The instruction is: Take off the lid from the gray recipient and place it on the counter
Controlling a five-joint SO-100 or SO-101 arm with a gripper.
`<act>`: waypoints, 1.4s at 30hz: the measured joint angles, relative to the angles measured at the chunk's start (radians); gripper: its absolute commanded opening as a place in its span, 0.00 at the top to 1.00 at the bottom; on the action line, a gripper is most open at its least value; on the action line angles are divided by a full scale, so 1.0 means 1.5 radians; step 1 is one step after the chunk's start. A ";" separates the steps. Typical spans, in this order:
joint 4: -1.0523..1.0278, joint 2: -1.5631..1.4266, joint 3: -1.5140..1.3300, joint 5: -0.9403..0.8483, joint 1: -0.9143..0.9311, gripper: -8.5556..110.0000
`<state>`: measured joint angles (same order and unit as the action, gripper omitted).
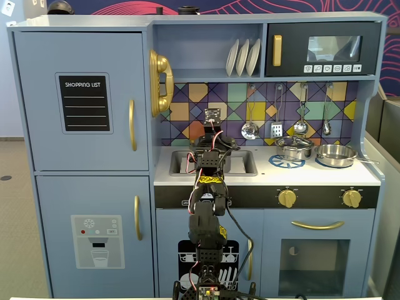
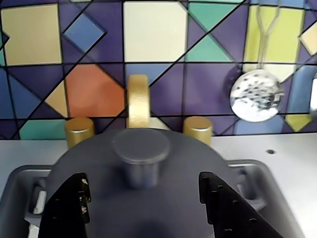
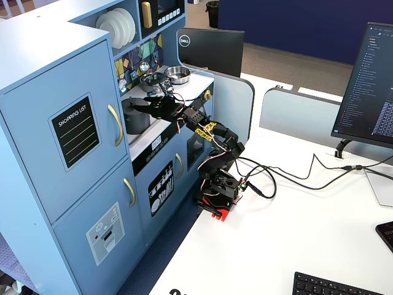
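While the gripper (image 2: 143,203) is reaching in from the bottom edge of the wrist view, its two black fingers (image 2: 67,206) are standing wide apart on either side of the lid's knob (image 2: 140,154), gripping nothing. The lid (image 2: 109,198) is filling the lower centre of that frame, still sitting on the gray recipient (image 3: 136,115), which is standing in the sink (image 1: 244,164) of the counter (image 1: 325,175); in the angled fixed view it is showing at upper left. Steel pans (image 1: 315,152) are sitting at centre right in the front fixed view.
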<state>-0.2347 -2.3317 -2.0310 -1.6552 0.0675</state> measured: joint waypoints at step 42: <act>0.065 0.162 0.086 -0.019 -0.021 0.93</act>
<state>-0.1365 -2.0893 -1.9021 -1.6843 0.0353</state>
